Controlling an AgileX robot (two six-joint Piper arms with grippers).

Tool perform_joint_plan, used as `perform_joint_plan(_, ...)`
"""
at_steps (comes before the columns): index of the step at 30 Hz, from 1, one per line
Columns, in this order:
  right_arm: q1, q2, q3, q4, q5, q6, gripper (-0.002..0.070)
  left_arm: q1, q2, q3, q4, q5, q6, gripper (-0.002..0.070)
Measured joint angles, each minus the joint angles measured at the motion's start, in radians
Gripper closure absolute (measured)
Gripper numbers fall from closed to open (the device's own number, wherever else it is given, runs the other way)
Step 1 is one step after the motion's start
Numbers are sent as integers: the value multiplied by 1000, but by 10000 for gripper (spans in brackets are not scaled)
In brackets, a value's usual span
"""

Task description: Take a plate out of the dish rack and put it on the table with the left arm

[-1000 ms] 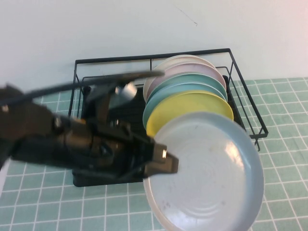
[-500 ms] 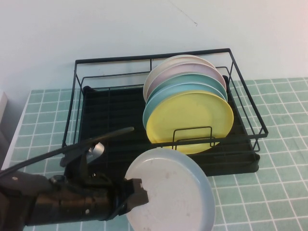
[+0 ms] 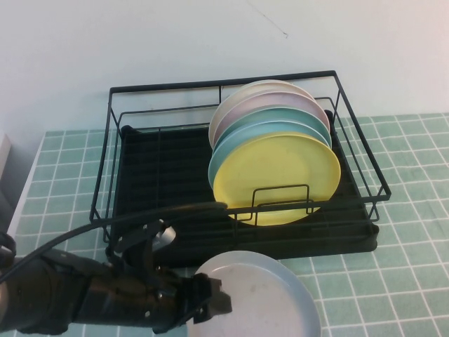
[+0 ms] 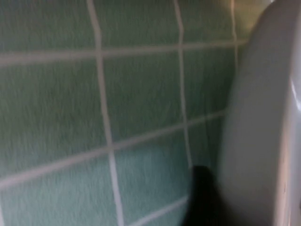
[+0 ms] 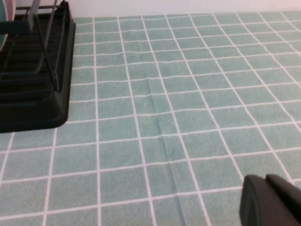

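Letting go of the round pale grey-blue plastic plate [image 3: 263,298] at its nine-o'clock rim, my left gripper [image 3: 216,303] is opening low over the light-green tiled table [image 3: 414,281], at six o'clock of the black wire dish rack [image 3: 168,175]. My right gripper [image 5: 270,200] is held well above the table, shut on nothing.

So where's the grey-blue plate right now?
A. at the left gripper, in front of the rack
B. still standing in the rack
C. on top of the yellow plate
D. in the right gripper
A: the left gripper is letting go of the plate's edge, low over the table, outside the rack.
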Motion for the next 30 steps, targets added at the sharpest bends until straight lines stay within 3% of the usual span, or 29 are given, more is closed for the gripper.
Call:
perform_joint_plan(3, 0, 0, 0, 0, 0, 0, 678, 0, 0, -29, 8, -25, 17, 155)
perform_joint_plan(6, 0, 0, 0, 0, 0, 0, 678, 0, -10, -55, 32, -53, 31, 84)
perform_joint_plan(19, 0, 0, 0, 0, 0, 0, 678, 0, -310, -74, 331, -289, -21, 61)
perform_joint_plan(21, 0, 0, 0, 0, 0, 0, 678, 0, -382, -74, 359, -293, -21, 91)
perform_joint_plan(23, 0, 0, 0, 0, 0, 0, 678, 0, -455, -74, 388, -280, -16, 171)
perform_joint_plan(27, 0, 0, 0, 0, 0, 0, 678, 0, -611, -74, 471, -204, -10, 429)
perform_joint_plan(28, 0, 0, 0, 0, 0, 0, 678, 0, -662, -74, 500, -158, -8, 524)
perform_joint_plan(30, 0, 0, 0, 0, 0, 0, 678, 0, -739, -74, 558, -73, -3, 606)
